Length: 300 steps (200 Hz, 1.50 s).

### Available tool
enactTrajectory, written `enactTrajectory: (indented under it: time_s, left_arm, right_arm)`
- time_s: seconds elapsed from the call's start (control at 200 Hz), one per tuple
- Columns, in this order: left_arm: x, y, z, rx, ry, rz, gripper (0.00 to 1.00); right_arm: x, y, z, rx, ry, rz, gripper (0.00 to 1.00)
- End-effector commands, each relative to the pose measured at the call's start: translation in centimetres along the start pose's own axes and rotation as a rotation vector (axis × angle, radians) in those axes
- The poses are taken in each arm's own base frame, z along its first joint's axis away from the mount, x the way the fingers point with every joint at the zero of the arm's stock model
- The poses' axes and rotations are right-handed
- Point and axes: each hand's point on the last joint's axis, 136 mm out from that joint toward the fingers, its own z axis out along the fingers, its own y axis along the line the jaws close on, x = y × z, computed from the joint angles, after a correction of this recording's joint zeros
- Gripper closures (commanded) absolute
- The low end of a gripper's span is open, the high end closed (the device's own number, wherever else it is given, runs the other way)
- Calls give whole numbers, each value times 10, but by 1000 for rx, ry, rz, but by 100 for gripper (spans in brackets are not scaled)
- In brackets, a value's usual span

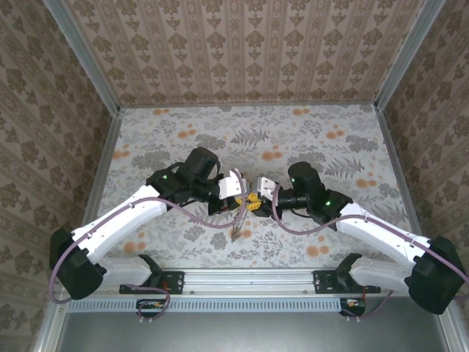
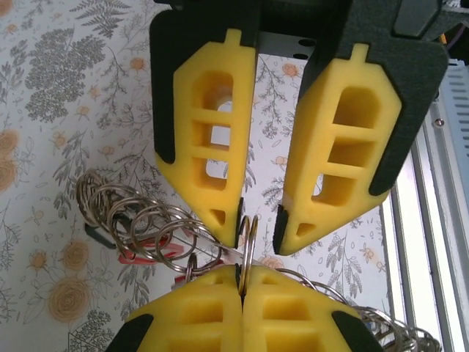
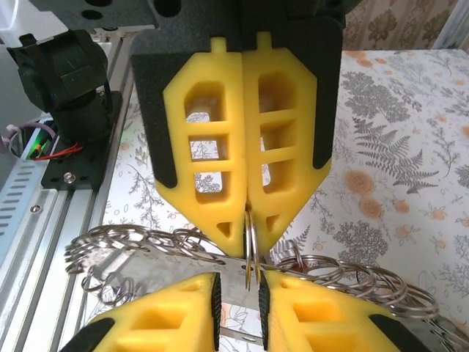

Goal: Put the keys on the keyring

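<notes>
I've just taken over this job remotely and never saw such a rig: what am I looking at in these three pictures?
Two robot arms stand at the near edge of a flowered table. The wide picture looks down from above and behind them. Each close-up comes from a wrist camera, showing its own yellow fingers at the bottom and the other hand opposite. The left hand is shut on a thin metal ring. The right hand faces it, jaws slightly apart, that ring between them. A string of linked silvery rings trails to either side; a red piece behind it may be a key head.
</notes>
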Motion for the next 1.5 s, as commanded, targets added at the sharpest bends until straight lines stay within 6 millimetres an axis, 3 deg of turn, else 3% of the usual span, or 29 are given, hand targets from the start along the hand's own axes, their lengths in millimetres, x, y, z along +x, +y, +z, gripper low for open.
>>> enactTrajectory:
  time_s: [0.0, 0.15, 0.28, 0.48, 0.75, 0.975, 1.02, 1.085, 1.25, 1.39, 1.495]
  left_arm:
    - [-13, -4, -5, 20, -19, 45, 100]
    - [-12, -6, -4, 30, -17, 44, 100]
    - [-15, -5, -4, 27, -32, 42, 100]
    - [-23, -1, -13, -17, -123, 21, 86]
    - [-21, -1, -16, -49, -224, -37, 85]
    - [-24, 2, -14, -49, -245, -42, 86]
    - [-24, 2, -14, -49, -248, -42, 88]
    - [-25, 3, -15, -52, -252, -40, 100]
    - [-21, 4, -22, -63, -201, -23, 100]
    - [-10, 1, -20, -29, -94, -31, 100]
    - [-11, 0, -18, -5, -83, -36, 100]
  right_arm:
    - [-23, -2, -1, -8, -60, -6, 76]
    - [-24, -1, -1, -14, -63, 2, 80]
    - [-24, 0, 0, -18, -76, 17, 100]
    - [-41, -7, -6, 43, -252, 79, 100]
    - [-68, -18, -26, 126, -516, 141, 100]
    - [-77, -17, -33, 129, -590, 132, 100]
    - [-76, -16, -32, 124, -584, 129, 100]
    - [-72, -13, -28, 103, -548, 116, 100]
    - [-42, 1, -18, 69, -287, -27, 74]
    - [-16, 2, -18, 58, -44, -96, 71]
    - [-14, 5, -15, 17, -4, -92, 70]
